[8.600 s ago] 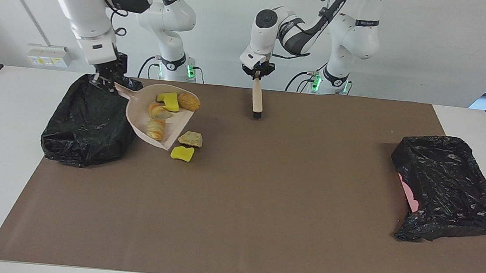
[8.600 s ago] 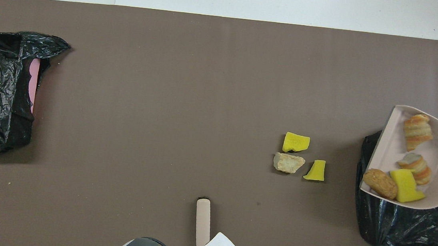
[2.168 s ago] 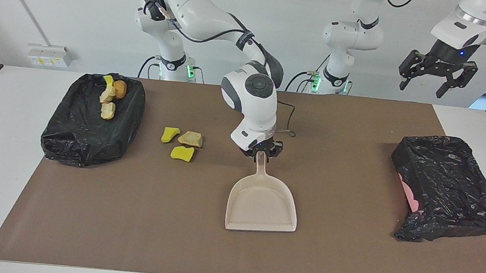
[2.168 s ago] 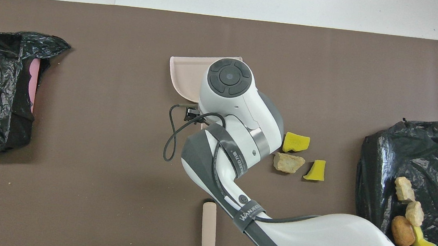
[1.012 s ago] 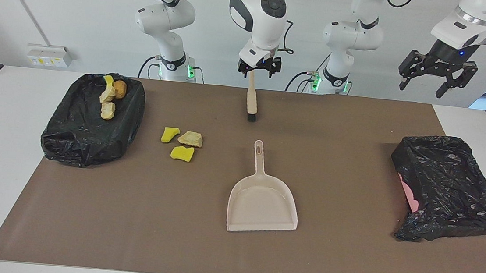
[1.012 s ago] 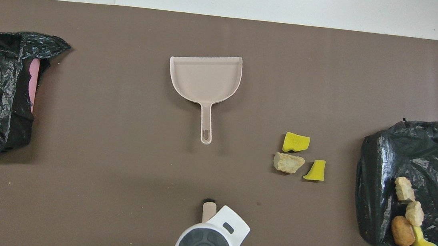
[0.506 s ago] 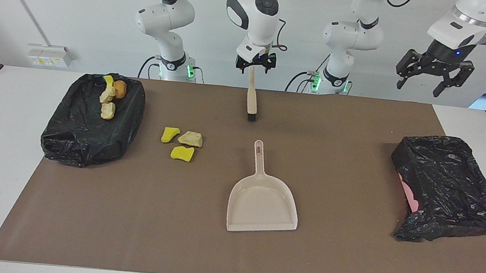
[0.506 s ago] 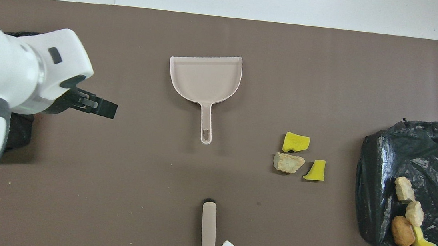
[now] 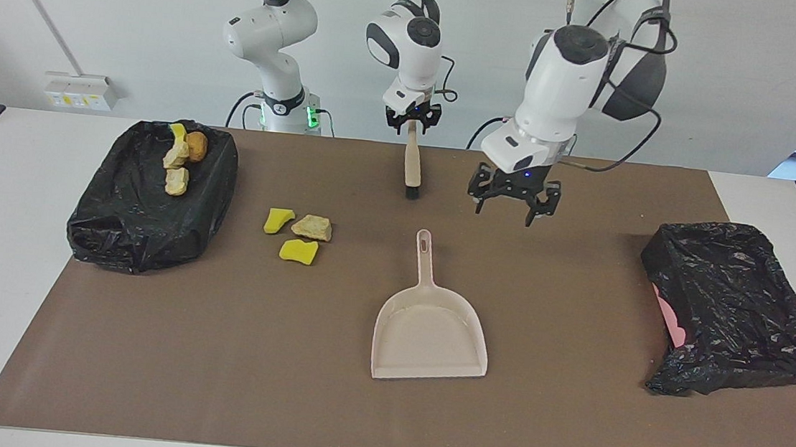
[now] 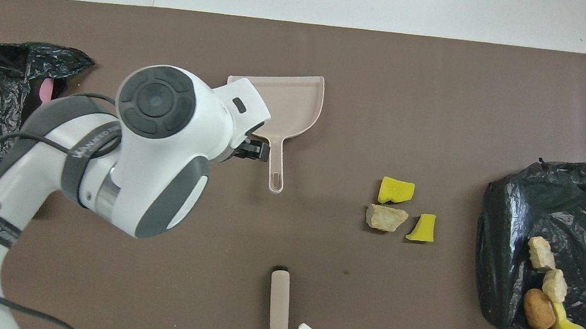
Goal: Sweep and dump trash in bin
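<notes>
Since half a second ago my left arm has swung in from its own end of the table, and the left gripper (image 9: 512,206) now hangs with its fingers spread wide over the brown mat (image 9: 567,425), just beside the handle of the dustpan (image 9: 430,331) and touching nothing. The dustpan lies flat in the middle of the mat, handle pointing toward the robots, where it lay before. My right gripper (image 9: 412,125) has dropped slightly and sits on the top of the brush (image 9: 412,166); its fingers look pinched on the handle, with the bristle end resting on the mat, nearer to the robots than the dustpan. Three pieces of the trash (image 9: 295,234), two yellow and one tan, lie loose on the mat between the dustpan and the bin (image 9: 147,209) at the right arm's end of the table. Four more pieces (image 10: 545,285) sit inside that black-lined bin. A second black-bagged bin (image 9: 736,307) rests at the left arm's end, with a bit of pink showing at its edge.
</notes>
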Motion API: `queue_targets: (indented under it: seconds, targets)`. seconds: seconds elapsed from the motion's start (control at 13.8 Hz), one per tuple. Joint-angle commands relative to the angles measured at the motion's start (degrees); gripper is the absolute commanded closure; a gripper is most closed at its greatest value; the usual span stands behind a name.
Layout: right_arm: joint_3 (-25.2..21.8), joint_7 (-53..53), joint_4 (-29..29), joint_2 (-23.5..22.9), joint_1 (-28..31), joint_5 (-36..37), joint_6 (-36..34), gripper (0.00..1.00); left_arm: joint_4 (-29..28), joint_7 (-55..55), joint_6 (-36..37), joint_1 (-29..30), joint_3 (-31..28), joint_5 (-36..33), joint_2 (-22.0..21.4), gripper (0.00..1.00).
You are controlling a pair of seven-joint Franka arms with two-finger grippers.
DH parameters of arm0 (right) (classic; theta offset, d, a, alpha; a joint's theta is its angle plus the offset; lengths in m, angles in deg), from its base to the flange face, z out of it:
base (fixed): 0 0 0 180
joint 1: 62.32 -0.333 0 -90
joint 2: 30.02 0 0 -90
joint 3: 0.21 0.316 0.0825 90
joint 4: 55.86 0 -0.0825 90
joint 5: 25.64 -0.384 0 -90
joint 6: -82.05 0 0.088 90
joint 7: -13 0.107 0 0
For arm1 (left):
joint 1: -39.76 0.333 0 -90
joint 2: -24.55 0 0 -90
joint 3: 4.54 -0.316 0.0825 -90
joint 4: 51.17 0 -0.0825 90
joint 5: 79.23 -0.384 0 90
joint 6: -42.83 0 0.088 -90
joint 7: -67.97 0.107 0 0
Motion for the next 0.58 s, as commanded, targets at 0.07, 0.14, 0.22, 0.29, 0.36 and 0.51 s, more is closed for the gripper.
queue_targets:
  seconds: [0.07,0.14,0.22,0.29,0.36,0.51]
  targets:
    - [-0.22,0.17,-0.47,-0.87,-0.92,-0.01,1.73,1.00,1.13,-7.42,-5.32,-4.27,-1.03,-3.11,5.53,0.00]
    - [-0.40,0.09,0.49,-1.13,-0.65,0.61,0.60,1.00,1.13,-8.21,-5.85,-4.54,-0.94,-3.11,6.33,0.00]
    - [-0.75,-0.09,1.89,-0.62,-0.22,1.48,-2.81,1.00,1.05,-9.78,-6.98,-4.80,-0.94,-3.11,7.20,0.00]
    - [-1.10,-1.31,4.25,0.61,1.62,2.71,-9.11,1.00,1.05,-11.89,-8.04,-6.28,-1.03,-3.11,8.52,0.00]
    - [-0.93,-3.15,6.10,2.88,5.38,4.03,-15.70,1.00,1.05,-13.65,-9.53,-7.08,-1.03,-3.11,9.92,0.00]
    - [-0.93,-5.79,6.30,9.03,10.57,5.53,-21.72,1.00,0.87,-14.54,-10.77,-6.48,-1.03,-3.03,10.37,0.00]
